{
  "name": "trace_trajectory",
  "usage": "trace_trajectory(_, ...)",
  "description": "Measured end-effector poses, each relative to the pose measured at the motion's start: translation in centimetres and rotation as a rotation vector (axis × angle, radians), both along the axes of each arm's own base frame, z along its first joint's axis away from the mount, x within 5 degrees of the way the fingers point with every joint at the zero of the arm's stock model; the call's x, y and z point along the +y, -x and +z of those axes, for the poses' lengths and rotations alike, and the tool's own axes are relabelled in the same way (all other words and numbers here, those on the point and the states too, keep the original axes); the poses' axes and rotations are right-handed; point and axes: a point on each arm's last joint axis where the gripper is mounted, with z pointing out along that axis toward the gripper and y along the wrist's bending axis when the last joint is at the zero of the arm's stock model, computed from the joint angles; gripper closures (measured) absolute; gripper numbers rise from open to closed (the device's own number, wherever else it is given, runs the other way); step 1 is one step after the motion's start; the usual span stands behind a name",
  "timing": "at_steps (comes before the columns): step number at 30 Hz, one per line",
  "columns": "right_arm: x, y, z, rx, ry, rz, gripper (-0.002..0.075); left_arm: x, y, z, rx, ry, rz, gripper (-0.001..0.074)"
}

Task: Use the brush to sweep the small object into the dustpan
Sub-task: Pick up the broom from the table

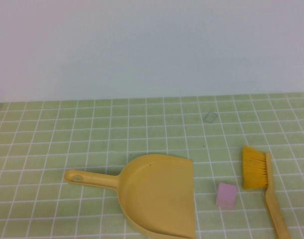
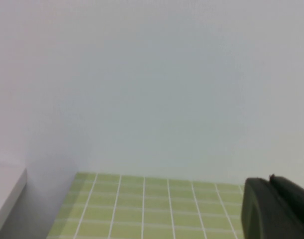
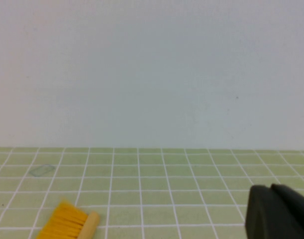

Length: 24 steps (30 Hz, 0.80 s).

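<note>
Green tiled mat (image 1: pixel 67 129) w/ white grid lines, flat, far half bare. Dustpan (image 1: pixel 159 196): smooth yellow-tan plastic, rounded back, straight lip facing right, handle out left. Brush (image 1: pixel 263 186) at right edge, stiff orange-yellow bristles. Small pink block (image 1: pixel 226 195) lies between lip & brush, touching neither. Left gripper (image 2: pixel 276 209) & right gripper (image 3: pixel 278 211) both closed, empty, clear of items.

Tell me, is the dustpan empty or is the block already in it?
Empty. The dustpan shows only bare plastic inside; the block lies on the table between it and the brush.
</note>
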Motion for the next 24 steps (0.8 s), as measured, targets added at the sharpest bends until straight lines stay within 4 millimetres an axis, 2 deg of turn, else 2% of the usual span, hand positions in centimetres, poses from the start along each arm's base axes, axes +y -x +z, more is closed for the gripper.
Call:
trace_trajectory(9,0.0,0.0,0.2,-0.017,0.001,0.001,0.0727,0.1,0.2,1.3,-0.142,0.013,0.014,0.0737)
trace_trajectory(13,0.0,0.0,0.0,-0.003,0.0,0.0,0.0727,0.1,0.4,2.1,-0.113,0.012,0.006,0.0737)
trace_trajectory(18,0.0,0.0,-0.1,0.006,0.004,0.0,0.0728,-0.1,0.1,0.6,0.028,0.011,-0.008,0.0737)
trace_trajectory(24,0.0,0.1,0.7,-0.081,0.012,0.003,0.0728,0.0,0.3,1.6,-0.023,0.042,-0.009,0.0737)
